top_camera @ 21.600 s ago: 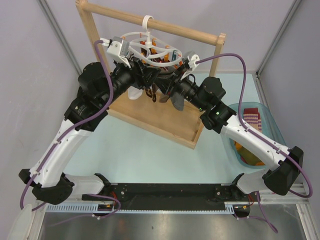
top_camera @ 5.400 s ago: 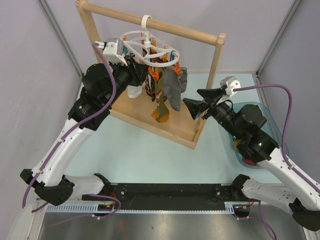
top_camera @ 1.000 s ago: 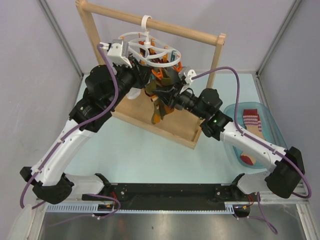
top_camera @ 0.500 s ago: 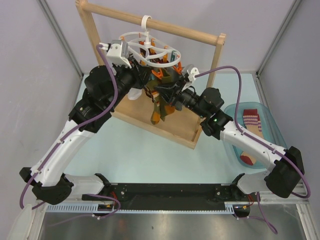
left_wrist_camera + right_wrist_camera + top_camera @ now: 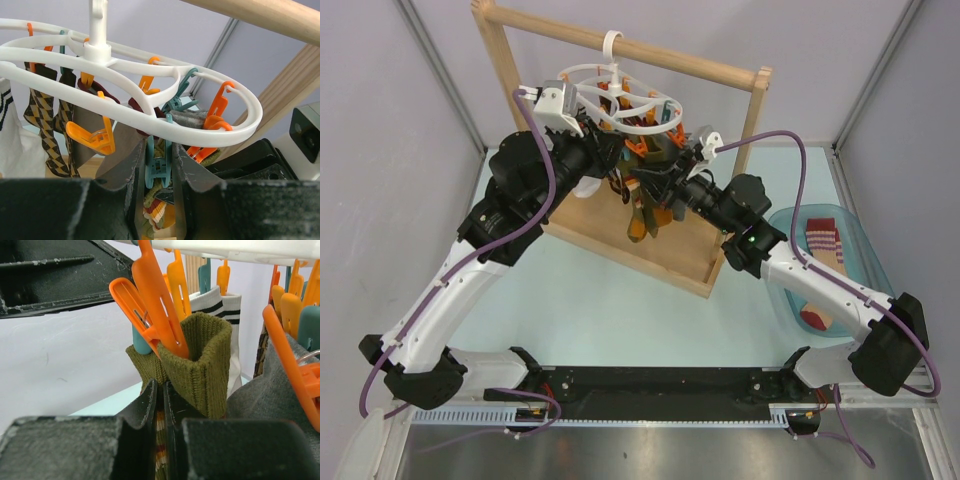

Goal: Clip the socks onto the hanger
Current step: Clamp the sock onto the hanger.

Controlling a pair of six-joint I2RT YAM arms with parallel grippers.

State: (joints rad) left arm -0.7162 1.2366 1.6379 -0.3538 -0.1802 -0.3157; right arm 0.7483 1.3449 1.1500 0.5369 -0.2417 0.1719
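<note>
**Sock cuff at the clips**
The right tool [image 5: 160, 390] was pinched shut on the olive-cuffed sock [image 5: 200, 365] beneath the white hanger [image 5: 125, 112]; the left tool [image 5: 158, 156] squeezed a teal clip [image 5: 159, 175]. The cuff sat against an orange clip [image 5: 155, 305], so it might miss the teal one and drop. No writing was legible.

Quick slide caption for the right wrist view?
Right tool pinches olive sock as an orange clip bites its cuff.
</note>
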